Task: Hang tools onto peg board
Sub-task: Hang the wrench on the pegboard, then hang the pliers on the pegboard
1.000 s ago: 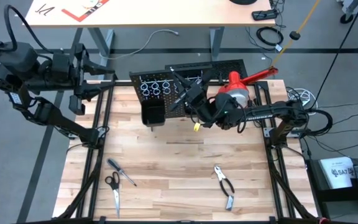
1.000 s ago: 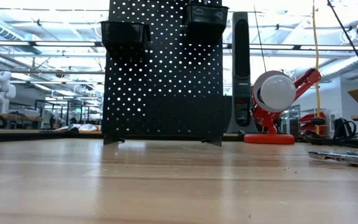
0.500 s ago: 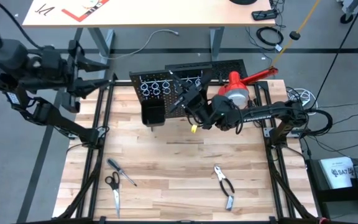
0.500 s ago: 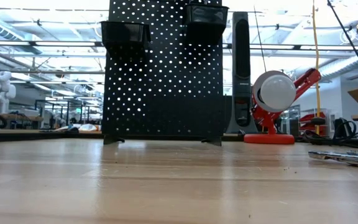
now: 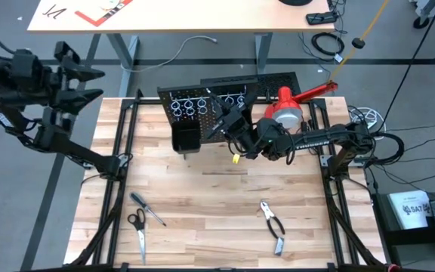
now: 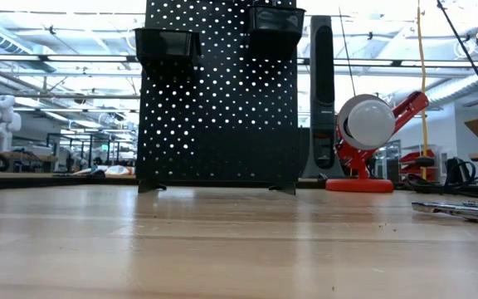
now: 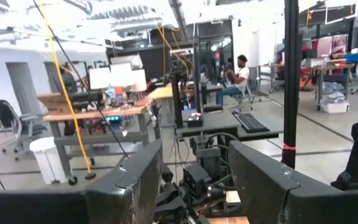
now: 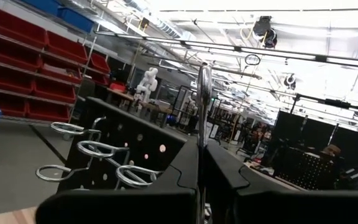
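The black peg board point(image 5: 202, 97) stands upright at the table's far middle, with silver rings point(image 5: 188, 106) and a black bin point(image 5: 186, 138); it also shows in the low view point(image 6: 218, 100). My right gripper point(image 5: 225, 125) is just in front of the board, among the rings, shut on a thin silver tool point(image 8: 202, 93). My left gripper point(image 5: 87, 83) is open and empty, off the table's far left corner. A screwdriver point(image 5: 148, 209), scissors point(image 5: 138, 230) and pliers point(image 5: 273, 223) lie flat on the table near its front. My right gripper pinches the thin silver tool between its two fingers, at the tool's lower part point(image 8: 201, 142). The tool shows edge-on and sticks out past the fingertips, its free end point(image 8: 204, 78) in the air beside the board's rings point(image 8: 98, 149). It is lifted clear of the table.
A red-and-white lamp point(image 5: 285, 109) stands right of the peg board, close behind my right arm. A flat black slotted panel point(image 5: 274, 81) lies behind the board. Bare wood table point(image 5: 202, 189) spreads between the board and the tools at the front.
My left gripper has drawn back toward the left and far side, away from the table's corner, staying open. My right gripper has stayed near the peg board with the silver tool in its hold.
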Robot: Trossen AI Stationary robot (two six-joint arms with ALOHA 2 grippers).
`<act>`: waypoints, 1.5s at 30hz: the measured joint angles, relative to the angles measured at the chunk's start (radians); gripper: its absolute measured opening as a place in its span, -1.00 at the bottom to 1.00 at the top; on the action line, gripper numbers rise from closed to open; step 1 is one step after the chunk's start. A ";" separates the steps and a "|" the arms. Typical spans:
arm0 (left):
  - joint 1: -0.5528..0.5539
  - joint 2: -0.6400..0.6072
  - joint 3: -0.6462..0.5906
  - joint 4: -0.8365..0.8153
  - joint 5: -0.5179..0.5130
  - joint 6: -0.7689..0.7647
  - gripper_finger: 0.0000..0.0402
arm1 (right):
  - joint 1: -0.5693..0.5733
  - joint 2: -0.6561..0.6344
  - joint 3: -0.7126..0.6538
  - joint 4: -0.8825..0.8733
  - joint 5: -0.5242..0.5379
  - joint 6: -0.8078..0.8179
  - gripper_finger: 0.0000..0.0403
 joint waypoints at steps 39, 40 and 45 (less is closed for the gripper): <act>0.000 -0.001 0.000 -0.030 0.000 0.018 -0.03 | 0.073 -0.020 0.007 0.156 -0.005 -0.107 -0.41; 0.000 -0.001 0.000 -0.030 0.000 0.018 -0.03 | 0.081 -0.020 0.011 0.161 -0.004 -0.113 -0.38; 0.000 -0.001 0.000 -0.037 0.000 0.009 -0.03 | 0.132 -0.034 0.034 0.188 -0.021 -0.188 -0.27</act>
